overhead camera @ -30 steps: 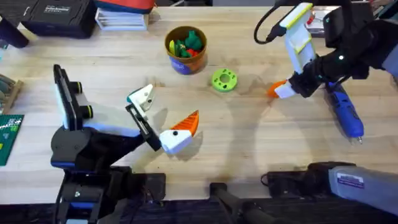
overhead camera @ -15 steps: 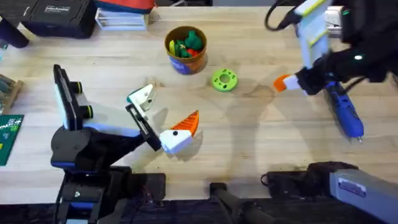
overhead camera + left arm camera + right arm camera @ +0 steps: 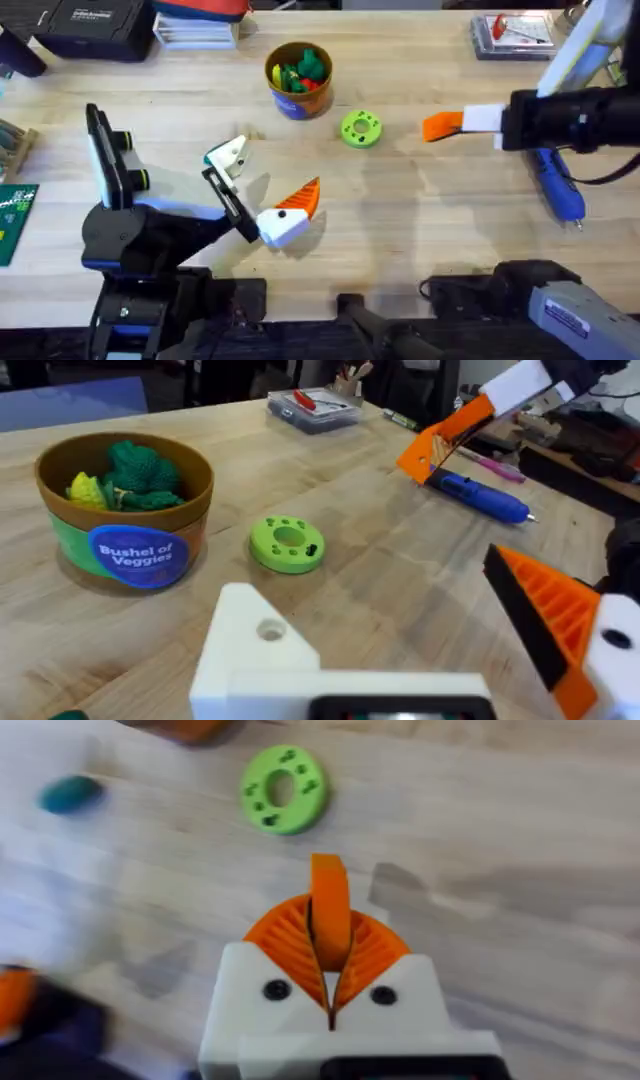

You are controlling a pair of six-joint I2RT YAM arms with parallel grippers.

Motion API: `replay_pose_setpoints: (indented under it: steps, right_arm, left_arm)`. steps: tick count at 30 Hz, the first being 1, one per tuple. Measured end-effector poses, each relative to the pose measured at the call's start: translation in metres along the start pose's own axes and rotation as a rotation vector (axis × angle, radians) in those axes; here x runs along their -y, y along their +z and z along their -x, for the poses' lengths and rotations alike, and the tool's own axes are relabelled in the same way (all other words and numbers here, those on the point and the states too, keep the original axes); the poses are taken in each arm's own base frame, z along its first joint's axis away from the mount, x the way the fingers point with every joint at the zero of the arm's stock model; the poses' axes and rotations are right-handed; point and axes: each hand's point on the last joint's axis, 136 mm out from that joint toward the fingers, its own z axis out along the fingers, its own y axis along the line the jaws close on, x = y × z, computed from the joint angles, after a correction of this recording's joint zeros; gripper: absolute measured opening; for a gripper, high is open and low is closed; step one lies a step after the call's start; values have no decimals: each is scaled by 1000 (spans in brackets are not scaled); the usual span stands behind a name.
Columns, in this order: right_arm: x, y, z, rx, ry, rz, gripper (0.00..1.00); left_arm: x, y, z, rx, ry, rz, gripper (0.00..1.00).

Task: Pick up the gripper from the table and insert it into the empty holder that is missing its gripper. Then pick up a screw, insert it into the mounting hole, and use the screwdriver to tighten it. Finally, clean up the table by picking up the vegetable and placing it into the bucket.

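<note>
The left gripper (image 3: pixel 265 178) is spread, one side carrying an orange finger, the other a bare holder (image 3: pixel 230 156). Farther out, the right gripper (image 3: pixel 440 126) pinches an orange finger (image 3: pixel 329 908) between its pads, near the screwdriver (image 3: pixel 556 185). The bucket (image 3: pixel 298 78) stands beyond.

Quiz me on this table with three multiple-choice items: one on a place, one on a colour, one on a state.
1. Where does the green disc lie?
A. On the table between the bucket and the right gripper
B. Inside the bucket
C. At the table's near edge

2. What colour is the screwdriver?
A. Red
B. Blue
C. Yellow

3. How is the right gripper?
A. Open, holding nothing
B. Shut on the screwdriver
C. Shut on the orange finger

Answers:
1 A: the overhead view shows the disc on bare wood between them.
2 B: its body is blue.
3 C: the right wrist view shows its pads closed on the finger.
</note>
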Motion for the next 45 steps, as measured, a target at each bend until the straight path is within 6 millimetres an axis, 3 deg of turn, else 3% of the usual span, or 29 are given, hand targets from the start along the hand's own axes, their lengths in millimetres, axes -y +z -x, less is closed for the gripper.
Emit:
replay_pose_setpoints:
  steps: [8,16,22,30,38,45]
  right_arm:
    - [-35,25,-10,-163,290,238,8]
    - [-84,51,-27,-373,336,437,8]
    - [-120,72,-17,-423,320,634,8]
    - [-141,91,-7,-512,422,801,8]
    - [-172,90,10,-491,383,896,8]
    - [-184,98,-2,-583,440,892,8]
  left_arm:
    - [0,0,0,0,0,0,986]
    - [0,0,0,0,0,0,986]
    - [0,0,0,0,0,0,986]
    - [0,0,0,0,0,0,986]
    - [4,0,-2,-8,-3,-26,986]
    - [9,0,-3,-14,-4,-51,986]
